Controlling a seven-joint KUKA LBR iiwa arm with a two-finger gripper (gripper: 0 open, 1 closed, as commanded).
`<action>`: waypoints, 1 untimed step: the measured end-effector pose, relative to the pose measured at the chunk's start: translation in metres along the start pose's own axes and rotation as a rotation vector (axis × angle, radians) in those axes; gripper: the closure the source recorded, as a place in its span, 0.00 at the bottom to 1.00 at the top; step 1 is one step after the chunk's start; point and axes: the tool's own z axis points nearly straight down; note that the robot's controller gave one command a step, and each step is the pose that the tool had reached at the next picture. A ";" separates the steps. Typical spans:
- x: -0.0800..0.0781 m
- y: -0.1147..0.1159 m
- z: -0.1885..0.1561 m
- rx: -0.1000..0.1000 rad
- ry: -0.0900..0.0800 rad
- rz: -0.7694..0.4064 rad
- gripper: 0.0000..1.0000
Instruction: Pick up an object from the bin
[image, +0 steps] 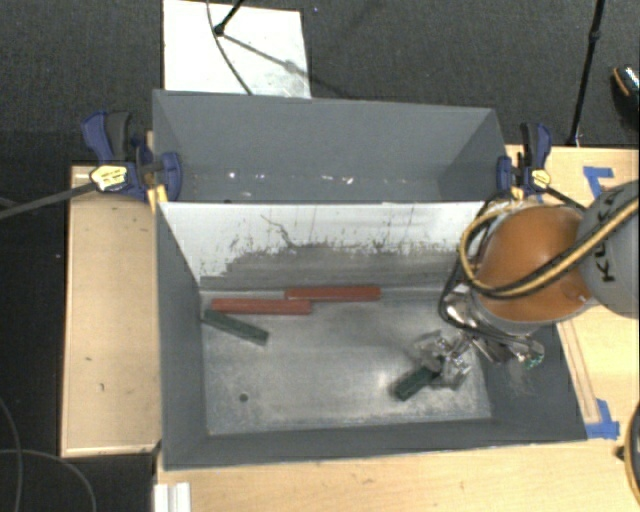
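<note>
- I see the bin (310, 400) floor mostly bare, with four loose things on it in all.
- Nearest me, by the front edge and toward the front right corner: a short dark green block (411, 384), lying flat and slanted, its right end higher in the view.
- The gripper (447, 366) is down at the floor right at that block's right end, touching it or just beside it. I can't tell which.
- I can't tell how far the gripper is open, or whether it has hold of the block.
- The orange cover (525, 262) on the wrist sits above the gripper, over the bin's right side, with cables looped round it.
- Further back on the left side: a long dark green bar (236, 327), flat, angled, well apart from the gripper.
- Just behind it: the left red-brown bar (260, 306), flat, parallel to the back wall.
- Farthest, at the foot of the back wall near the middle: the right red-brown bar (333, 294), its left end meeting the other bar's right end.
</note>
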 end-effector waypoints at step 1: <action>-0.012 0.008 -0.150 0.008 -0.008 -0.117 1.00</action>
